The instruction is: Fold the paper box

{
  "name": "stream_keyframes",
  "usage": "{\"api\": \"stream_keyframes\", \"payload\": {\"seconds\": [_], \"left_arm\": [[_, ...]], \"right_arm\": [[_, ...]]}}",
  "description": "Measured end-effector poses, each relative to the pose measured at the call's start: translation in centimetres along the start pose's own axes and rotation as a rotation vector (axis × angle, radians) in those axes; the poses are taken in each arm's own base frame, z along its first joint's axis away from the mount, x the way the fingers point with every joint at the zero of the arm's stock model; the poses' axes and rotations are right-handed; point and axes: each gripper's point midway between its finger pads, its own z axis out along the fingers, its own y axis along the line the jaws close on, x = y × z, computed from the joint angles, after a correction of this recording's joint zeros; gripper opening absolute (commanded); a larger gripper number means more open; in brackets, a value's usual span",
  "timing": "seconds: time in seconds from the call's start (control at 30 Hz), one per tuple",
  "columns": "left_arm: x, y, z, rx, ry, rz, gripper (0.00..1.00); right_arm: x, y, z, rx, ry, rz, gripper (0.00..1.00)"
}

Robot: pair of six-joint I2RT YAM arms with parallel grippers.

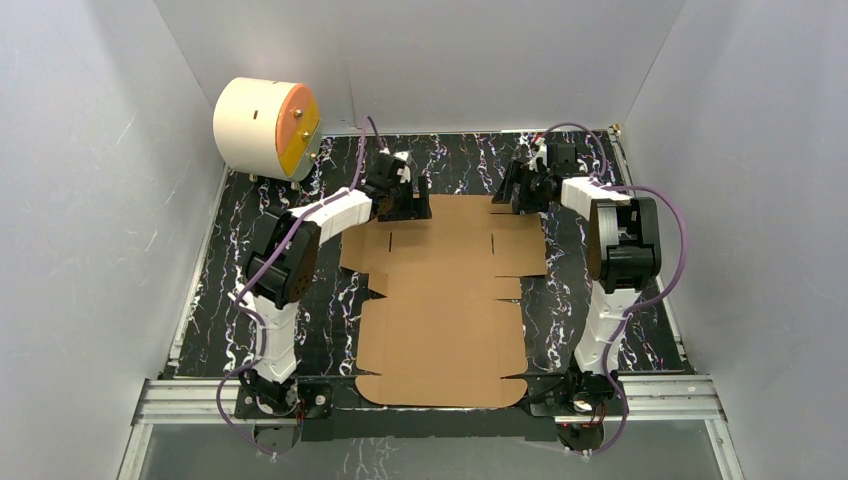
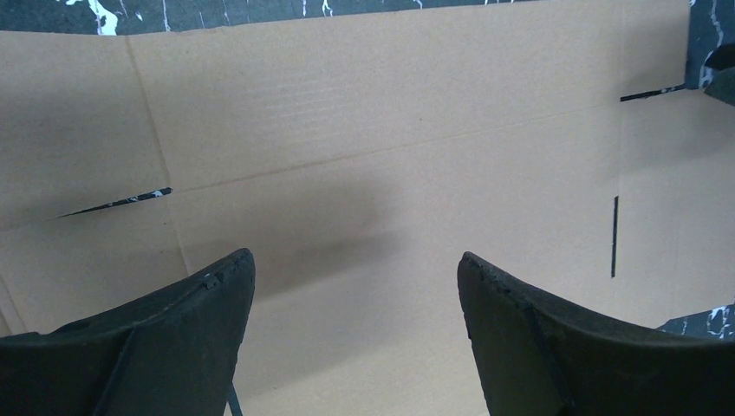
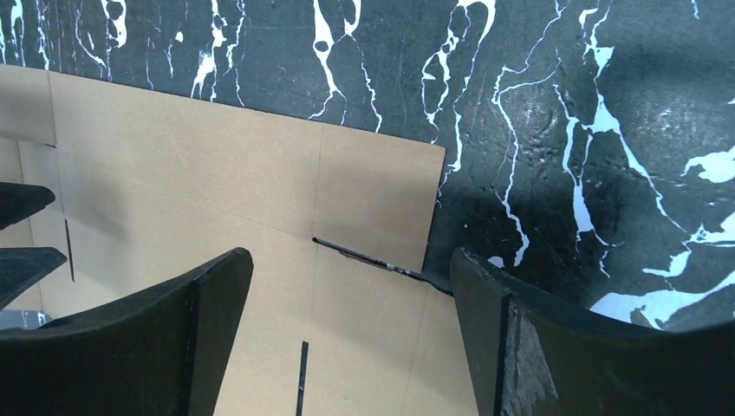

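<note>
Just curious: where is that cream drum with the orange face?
Top view: the cream drum sits in the far left corner, left of the left gripper, clear of the cardboard.

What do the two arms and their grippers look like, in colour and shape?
The left arm and right arm have white link shells and black joint housings, each with a purple cable. The left gripper and right gripper are black, with two broad, tapering matte fingers.

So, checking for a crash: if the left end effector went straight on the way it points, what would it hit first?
Probably the cardboard sheet, lying flat ahead of the left end effector; nothing shows between them.
</note>
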Motion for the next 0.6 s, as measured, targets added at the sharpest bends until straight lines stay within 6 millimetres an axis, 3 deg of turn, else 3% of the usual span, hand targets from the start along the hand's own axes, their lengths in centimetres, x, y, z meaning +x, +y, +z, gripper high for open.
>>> {"api": "stream_keyframes", "payload": {"seconds": [0.27, 0.6], "left_arm": [[1.0, 0.6, 1.5, -0.013, 0.04, 0.022, 0.84], [0.8, 0.6, 1.7, -0.012, 0.039, 0.022, 0.82]], "right_arm": [[0.2, 0.1, 0.9, -0.023, 0.026, 0.025, 0.85], [0.3, 0.5, 1.0, -0.064, 0.04, 0.058, 0.72]]}}
